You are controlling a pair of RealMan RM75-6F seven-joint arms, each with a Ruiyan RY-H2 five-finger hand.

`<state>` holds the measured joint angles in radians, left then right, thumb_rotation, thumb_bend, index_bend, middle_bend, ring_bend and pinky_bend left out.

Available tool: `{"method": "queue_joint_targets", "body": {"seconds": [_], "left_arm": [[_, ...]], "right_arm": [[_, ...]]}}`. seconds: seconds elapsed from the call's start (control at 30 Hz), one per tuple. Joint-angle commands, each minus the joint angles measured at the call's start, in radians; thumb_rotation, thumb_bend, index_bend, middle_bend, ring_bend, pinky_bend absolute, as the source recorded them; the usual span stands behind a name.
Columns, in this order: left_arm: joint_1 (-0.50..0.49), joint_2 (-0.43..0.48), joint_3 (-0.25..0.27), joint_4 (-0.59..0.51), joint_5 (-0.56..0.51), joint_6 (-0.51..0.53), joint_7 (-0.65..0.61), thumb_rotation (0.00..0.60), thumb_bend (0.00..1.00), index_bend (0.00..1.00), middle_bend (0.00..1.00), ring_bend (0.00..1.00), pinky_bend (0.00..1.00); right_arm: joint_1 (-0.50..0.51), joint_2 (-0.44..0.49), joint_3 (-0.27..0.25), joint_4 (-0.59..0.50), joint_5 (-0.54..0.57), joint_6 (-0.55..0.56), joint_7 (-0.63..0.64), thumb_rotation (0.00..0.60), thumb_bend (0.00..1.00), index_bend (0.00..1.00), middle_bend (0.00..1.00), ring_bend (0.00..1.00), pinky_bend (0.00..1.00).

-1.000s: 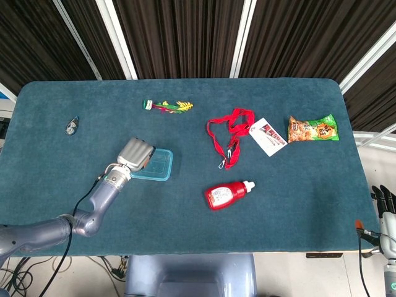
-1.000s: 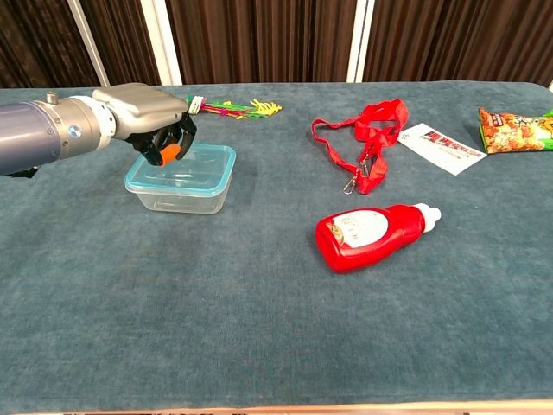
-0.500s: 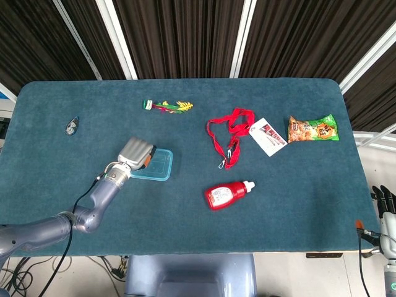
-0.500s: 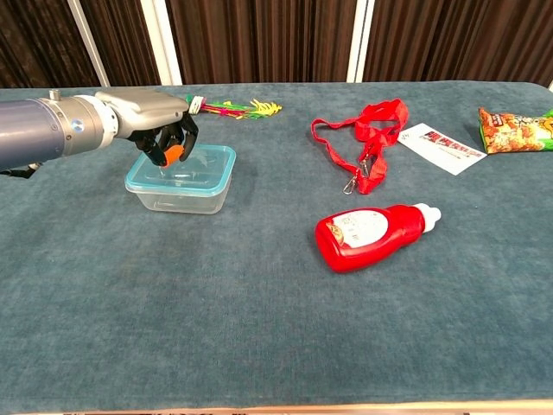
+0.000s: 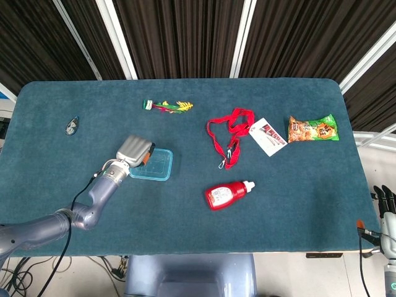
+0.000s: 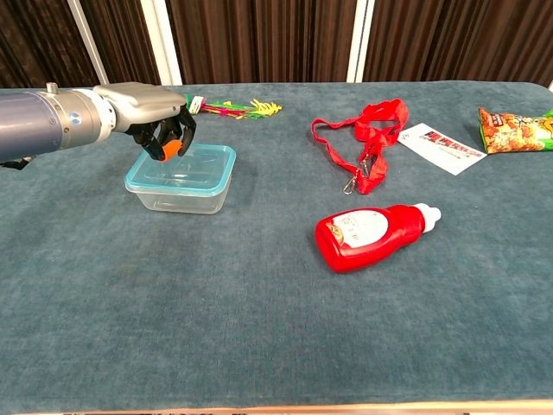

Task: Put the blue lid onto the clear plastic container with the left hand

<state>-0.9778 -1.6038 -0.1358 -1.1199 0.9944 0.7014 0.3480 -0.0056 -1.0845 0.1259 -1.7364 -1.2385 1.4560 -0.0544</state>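
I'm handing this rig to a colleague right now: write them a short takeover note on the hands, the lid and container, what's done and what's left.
Left hand: fingers curled, holding nothing, above the back left edge of the clear plastic container.
Right hand: idle beyond the table's right front corner; its state is unclear.
Blue lid: already lying flat on the container, near the table's left side.
Done: lid placed.
Left: check from the chest view that the lid sits evenly all round, press it down if not, then draw the left hand clear.

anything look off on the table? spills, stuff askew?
No spills. The red bottle lies on its side, cap on. The blue lid sits level on the clear container, with the left hand above its rear-left corner.
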Motion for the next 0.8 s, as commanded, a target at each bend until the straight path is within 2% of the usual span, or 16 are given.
{"method": "queue_joint_targets", "body": {"seconds": [0.03, 0.8], "left_arm": [[0.001, -0.003, 0.002, 0.007, 0.003, -0.006, -0.006, 0.600, 0.58, 0.72, 0.68, 0.48, 0.52], [0.010, -0.031, 0.004, 0.049, 0.038, -0.027, -0.050, 0.600, 0.58, 0.73, 0.68, 0.48, 0.52]], "right_arm": [[0.000, 0.000, 0.000, 0.000, 0.001, 0.001, -0.001, 0.600, 0.39, 0.06, 0.04, 0.03, 0.00], [-0.002, 0.000, 0.002, -0.001, 0.003, 0.002, -0.002, 0.600, 0.39, 0.06, 0.04, 0.03, 0.00]]}}
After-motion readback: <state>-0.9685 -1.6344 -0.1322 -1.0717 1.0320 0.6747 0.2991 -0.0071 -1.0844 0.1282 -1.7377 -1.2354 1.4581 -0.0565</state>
